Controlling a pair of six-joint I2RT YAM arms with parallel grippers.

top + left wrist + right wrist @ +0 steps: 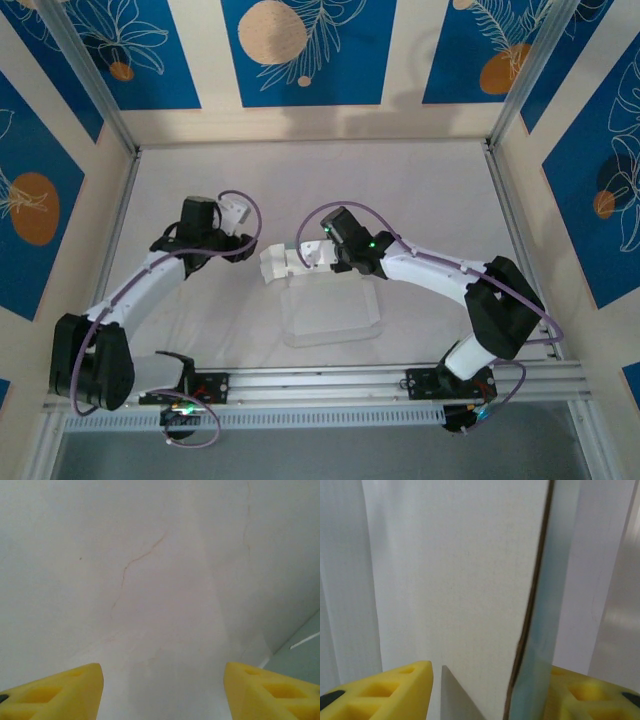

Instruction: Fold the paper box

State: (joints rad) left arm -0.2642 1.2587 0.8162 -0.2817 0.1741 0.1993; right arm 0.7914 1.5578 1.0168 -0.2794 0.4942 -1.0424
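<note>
The paper box (332, 312) lies mostly flat and white on the pale surface (420, 200), just beyond the arms' bases, with a raised folded part at its far left corner. The right gripper (308, 256) sits at that far edge. In the right wrist view its yellow fingers (390, 692) are spread, and an upright card panel stands edge-on between them, close to the right-hand finger. The left gripper (236, 212) hangs left of the paper box, apart from it and slightly farther back, and is spread wide over bare surface.
</note>
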